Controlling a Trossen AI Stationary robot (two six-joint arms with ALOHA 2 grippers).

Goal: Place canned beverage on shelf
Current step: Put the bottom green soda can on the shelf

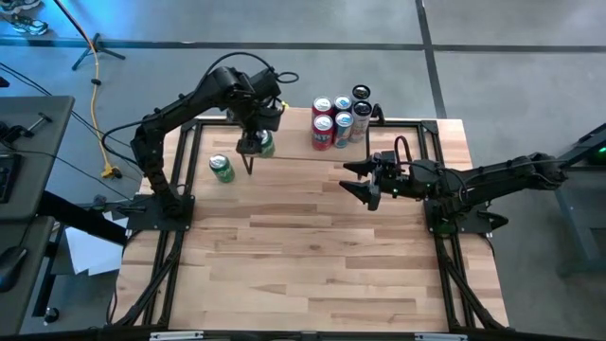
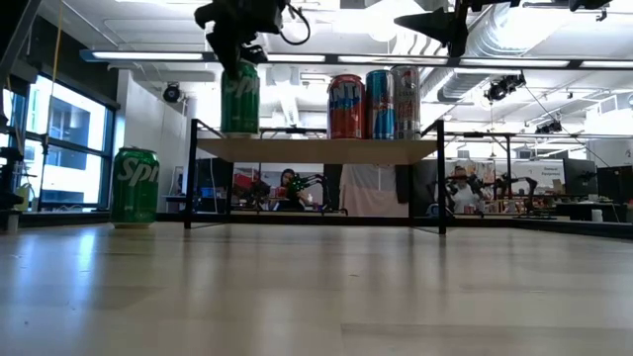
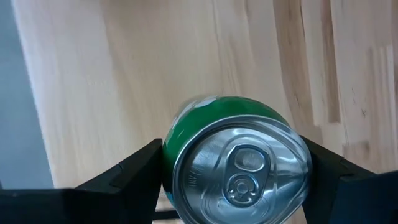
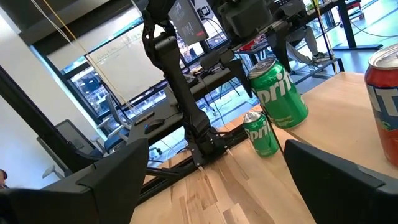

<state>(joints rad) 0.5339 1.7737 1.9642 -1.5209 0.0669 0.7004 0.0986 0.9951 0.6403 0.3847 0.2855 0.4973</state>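
1. Your left gripper (image 1: pixel 251 144) is pinching the green Sprite can (image 2: pixel 240 97) from above, one finger on each side; the can stands upright on the shelf (image 2: pixel 316 149), left end.
2. Red, blue and silver cans (image 2: pixel 375 103) are grouped at the shelf's right part.
3. A second Sprite can (image 1: pixel 222 168) stands on the tabletop (image 1: pixel 312 246), beside the shelf.
4. Your right gripper (image 1: pixel 364 180) hovers over the table near the shelf, fingers spread wide, holding nothing.
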